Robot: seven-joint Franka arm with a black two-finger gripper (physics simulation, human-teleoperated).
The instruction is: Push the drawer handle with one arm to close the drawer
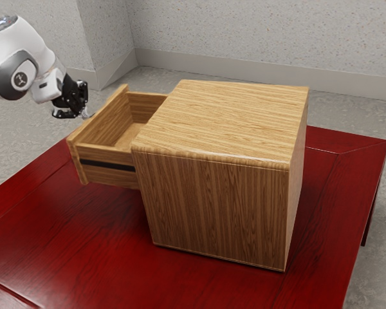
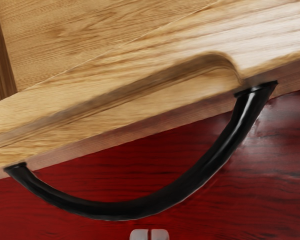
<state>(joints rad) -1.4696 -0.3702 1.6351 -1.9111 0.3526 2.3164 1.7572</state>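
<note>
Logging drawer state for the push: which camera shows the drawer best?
Exterior view: it shows the drawer standing open, from front back to the cabinet. The wrist view gives a close-up of its front edge, the handle and part of the inside.

Open air above the pulled-out drawer; handle and cabinet in the way.
Over the low walls of the drawer [image 1: 106, 175] a hand could pass, but the taller cabinet [image 1: 212, 206] blocks any low path towards the exterior view's right. The curved handle [image 2: 130, 209] juts out between the gripper [image 1: 85, 114] and the drawer front [image 2: 155, 107], leaving a gap behind its bow.
</note>
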